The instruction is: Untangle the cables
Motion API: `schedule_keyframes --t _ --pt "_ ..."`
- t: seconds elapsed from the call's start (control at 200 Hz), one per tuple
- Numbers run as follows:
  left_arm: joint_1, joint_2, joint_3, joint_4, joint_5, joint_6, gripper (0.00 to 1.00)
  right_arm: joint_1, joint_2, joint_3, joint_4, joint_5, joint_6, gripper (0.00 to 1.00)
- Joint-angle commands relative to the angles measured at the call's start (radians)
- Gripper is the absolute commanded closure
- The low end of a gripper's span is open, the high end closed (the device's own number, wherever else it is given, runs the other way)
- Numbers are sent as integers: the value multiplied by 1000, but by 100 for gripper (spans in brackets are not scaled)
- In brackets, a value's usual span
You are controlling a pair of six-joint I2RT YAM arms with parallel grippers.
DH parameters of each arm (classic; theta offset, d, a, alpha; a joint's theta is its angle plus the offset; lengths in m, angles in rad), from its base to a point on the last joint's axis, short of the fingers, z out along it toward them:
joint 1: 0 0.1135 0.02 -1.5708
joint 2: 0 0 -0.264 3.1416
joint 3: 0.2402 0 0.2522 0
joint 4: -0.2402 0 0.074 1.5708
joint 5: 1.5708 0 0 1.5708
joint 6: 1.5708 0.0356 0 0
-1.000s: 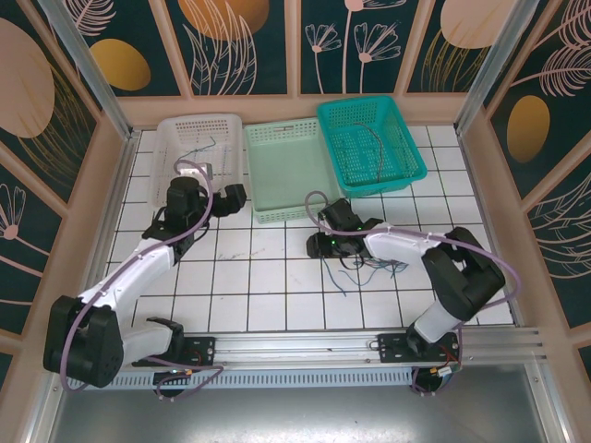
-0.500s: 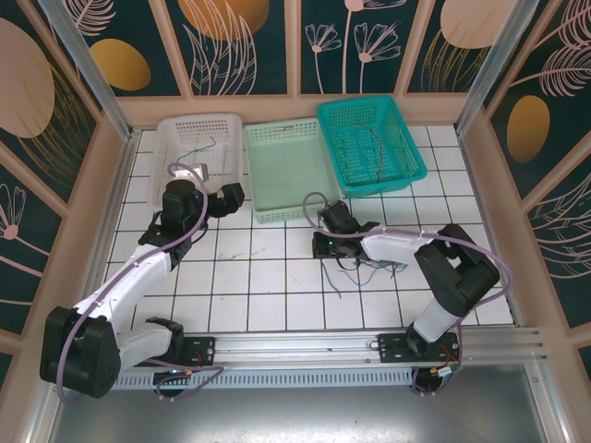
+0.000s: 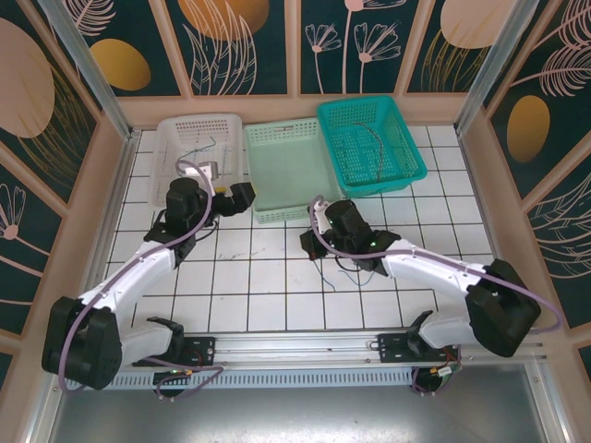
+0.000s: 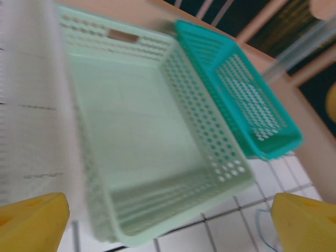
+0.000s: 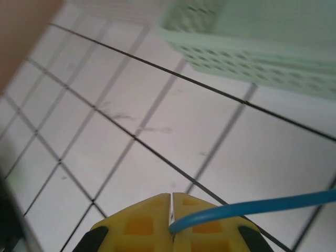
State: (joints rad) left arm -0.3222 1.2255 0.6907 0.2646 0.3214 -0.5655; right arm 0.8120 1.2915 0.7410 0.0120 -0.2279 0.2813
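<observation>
Right claw (image 5: pixel 170 223) pinches the blue cable (image 5: pixel 252 207) low over the desk (image 5: pixel 157 131), likely to draw it from the tangle (image 3: pixel 355 265); left claw (image 4: pixel 170 223) hangs released near the pale green basket (image 4: pixel 194 115).

I'm running a robot test cell here, a lab set-up rather than a home or a shop. The counter (image 3: pixel 268 295) is a white board ruled in a black grid. It is boxed in by panels (image 3: pixel 245 46) printed with leaves and flowers, held in bare aluminium posts (image 3: pixel 86 65). A left arm (image 3: pixel 138 268) and a right arm (image 3: pixel 429 268) are bolted to a metal rail (image 3: pixel 305 346) along the near edge. At the back a white basket (image 3: pixel 199 120), a pale green basket (image 3: pixel 286 171) and a teal basket (image 3: pixel 365 103) sit in a row.
</observation>
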Motion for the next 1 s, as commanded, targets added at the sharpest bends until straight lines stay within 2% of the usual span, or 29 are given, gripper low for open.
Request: schedule_keyframes --t 0.0,0.065,0.43,0.996 --pt "-10 68 46 143 227 -75 3 2 -47 12 65 -138 -136 100" --pt "-14 111 66 190 303 -106 6 7 -60 17 82 -191 -175 100" --pt "-105 268 124 362 529 -236 13 21 -84 -5 168 -277 -342 100" --pt "-167 314 115 418 627 -290 18 19 -78 39 66 -234 -510 100"
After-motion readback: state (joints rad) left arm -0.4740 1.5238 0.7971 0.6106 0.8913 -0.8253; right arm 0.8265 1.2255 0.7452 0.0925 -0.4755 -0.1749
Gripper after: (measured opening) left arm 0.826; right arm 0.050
